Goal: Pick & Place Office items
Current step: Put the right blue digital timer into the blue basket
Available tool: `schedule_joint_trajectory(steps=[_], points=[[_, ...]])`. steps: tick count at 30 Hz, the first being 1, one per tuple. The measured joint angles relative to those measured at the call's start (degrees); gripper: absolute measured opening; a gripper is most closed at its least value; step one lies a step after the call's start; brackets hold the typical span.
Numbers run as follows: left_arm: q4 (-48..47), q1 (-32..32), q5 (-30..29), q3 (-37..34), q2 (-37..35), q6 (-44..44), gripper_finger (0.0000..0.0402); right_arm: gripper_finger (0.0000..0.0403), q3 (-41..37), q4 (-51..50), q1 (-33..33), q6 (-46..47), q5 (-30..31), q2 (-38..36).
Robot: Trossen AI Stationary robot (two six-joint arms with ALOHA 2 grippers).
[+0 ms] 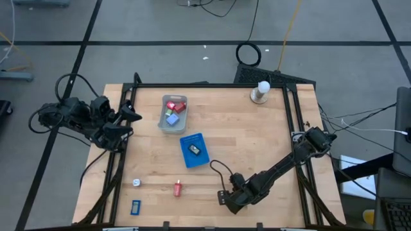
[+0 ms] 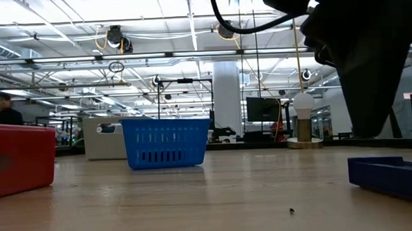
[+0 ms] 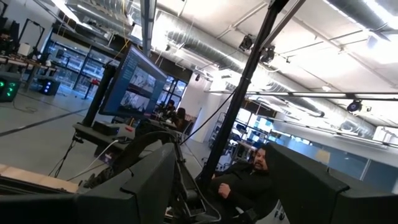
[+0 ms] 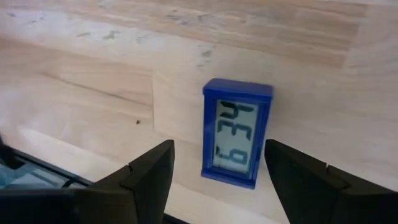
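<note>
The desk (image 1: 257, 147) is pale wood in plank-like strips. Near its middle lies a bright blue tray (image 1: 194, 150) with a small dark piece (image 1: 195, 150) on it. Beyond that tray, the grey tray (image 1: 173, 114) holds red pieces (image 1: 175, 104) and a pale blue one (image 1: 172, 119). Nearer than the blue tray lie a red piece (image 1: 178, 188), a white piece (image 1: 137, 183) and a dark blue clock (image 4: 236, 132) with a pale grey display and dark digits. Both arms are black.
</note>
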Motion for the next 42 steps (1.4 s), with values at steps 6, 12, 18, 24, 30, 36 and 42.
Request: schedule_joint_trajectory(steps=[6,12,18,24,30,36,42], points=[[1.96,0.0,0.11,0.01,-0.02,0.66,0.0255,0.0242,0.0,0.31,0.11,1.86,-0.45,1.0],[2.61,0.0,0.53,-0.01,-0.02,1.07,0.0255,0.0242,0.04,2.74,0.11,2.87,-1.77,2.25],[2.5,0.0,0.54,0.01,0.0,1.11,0.0255,0.0242,0.13,-0.45,-0.08,4.72,-3.39,2.32],[2.45,0.0,0.54,0.01,0.0,1.13,0.0255,0.0242,0.15,-5.06,-0.2,4.71,-7.67,2.27],[2.45,0.0,0.56,0.01,0.0,1.66,0.0255,0.0242,0.15,-5.68,-0.17,4.84,-7.89,2.27],[2.45,0.0,0.56,-0.01,0.0,1.73,0.0255,0.0242,0.15,-8.05,-0.17,3.52,-9.85,2.27],[2.45,-0.01,0.56,0.01,-0.01,2.1,0.0255,0.0242,0.11,-9.11,-0.15,-2.36,-9.36,2.27]])
